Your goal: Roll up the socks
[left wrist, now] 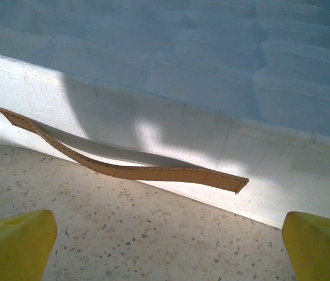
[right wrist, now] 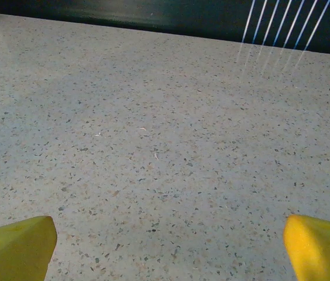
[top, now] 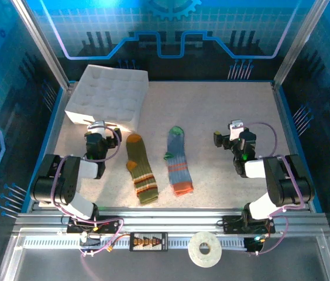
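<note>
1. Olive-green striped knit sock (top: 140,170), mustard toe, orange bands: flat, unrolled, mid-way across speckled grey bench (top: 223,105).
2. Just right of it, not touching: blue-grey striped knit sock (top: 178,161), green toe, orange cuff, flat.
3. Left jaws spread, empty, facing white fabric box (top: 107,95).
4. Right jaws spread, empty, over bare bench.

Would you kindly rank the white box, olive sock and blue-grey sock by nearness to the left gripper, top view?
1. White box, just beyond the left gripper.
2. Olive sock, to its right.
3. Blue-grey sock, farther right.
</note>
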